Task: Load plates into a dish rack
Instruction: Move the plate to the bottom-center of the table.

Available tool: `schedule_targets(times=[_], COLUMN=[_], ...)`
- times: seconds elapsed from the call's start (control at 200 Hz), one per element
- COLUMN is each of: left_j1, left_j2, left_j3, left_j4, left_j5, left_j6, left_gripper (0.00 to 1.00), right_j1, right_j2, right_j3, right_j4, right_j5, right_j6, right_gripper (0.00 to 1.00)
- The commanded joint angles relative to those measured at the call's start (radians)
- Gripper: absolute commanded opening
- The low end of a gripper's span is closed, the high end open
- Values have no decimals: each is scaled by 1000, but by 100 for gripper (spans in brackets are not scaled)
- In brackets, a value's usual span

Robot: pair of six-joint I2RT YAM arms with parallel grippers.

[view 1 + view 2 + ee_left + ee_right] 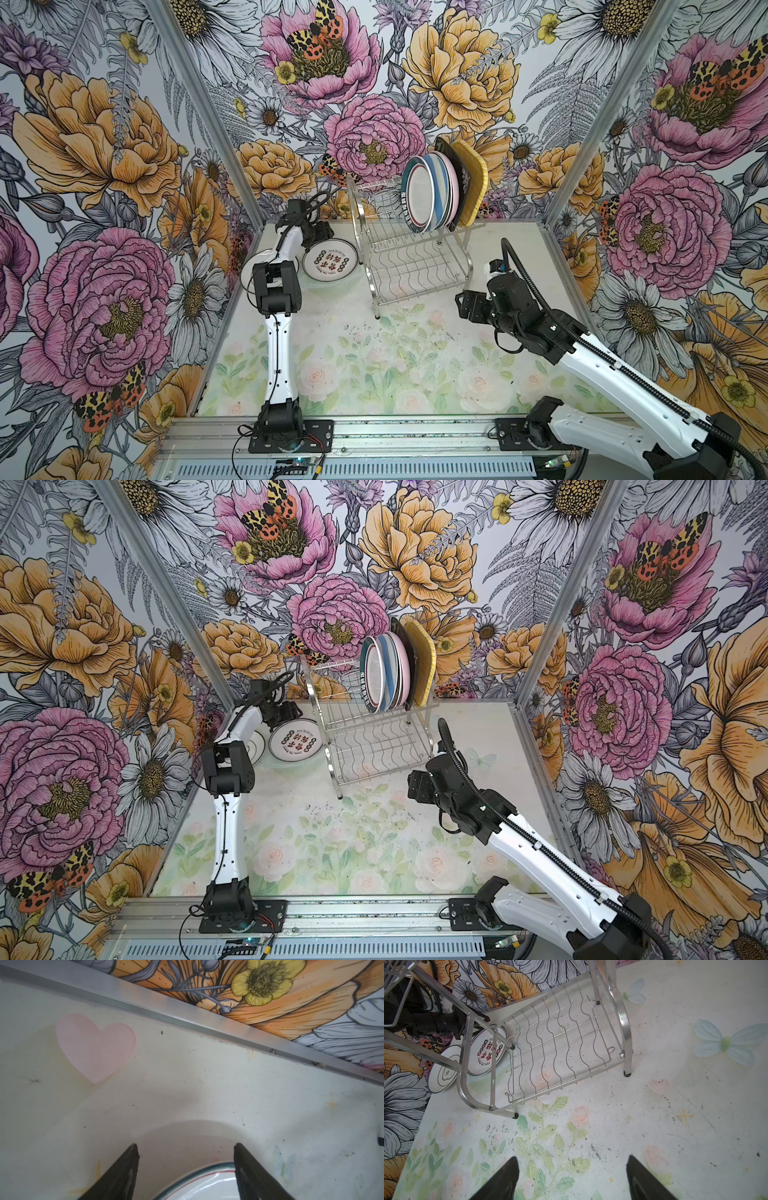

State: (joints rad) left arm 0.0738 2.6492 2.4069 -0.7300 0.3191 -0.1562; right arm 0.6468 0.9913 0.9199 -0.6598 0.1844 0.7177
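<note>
Bright even light, soft shadows, edges bowed (both top views), wrist views slightly blurred

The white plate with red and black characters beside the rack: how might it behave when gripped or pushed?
The plate looks glossy, so a grip may slip on its rim. It seems rigid, probably keeping shape but chipping if dropped. Lying face up, it would likely slide, not tip, when pushed.
</note>
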Motion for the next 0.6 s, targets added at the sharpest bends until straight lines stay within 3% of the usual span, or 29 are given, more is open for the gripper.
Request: schedule_targets(times=[0.0,0.59], left_j1=[-6,-28], left_j2=[-11,-182], left_j3=[-24,-281], left_j4=[-65,-149], left_j5=[12,54], left_j6=[31,137], left_gripper=[72,71], right_j1=[-7,-13], right_j2=[-6,-32], right_j3=[0,-7], right_j4=[23,29], right_j5=[-11,-23], right_j6=[5,-1], right_gripper=[82,83])
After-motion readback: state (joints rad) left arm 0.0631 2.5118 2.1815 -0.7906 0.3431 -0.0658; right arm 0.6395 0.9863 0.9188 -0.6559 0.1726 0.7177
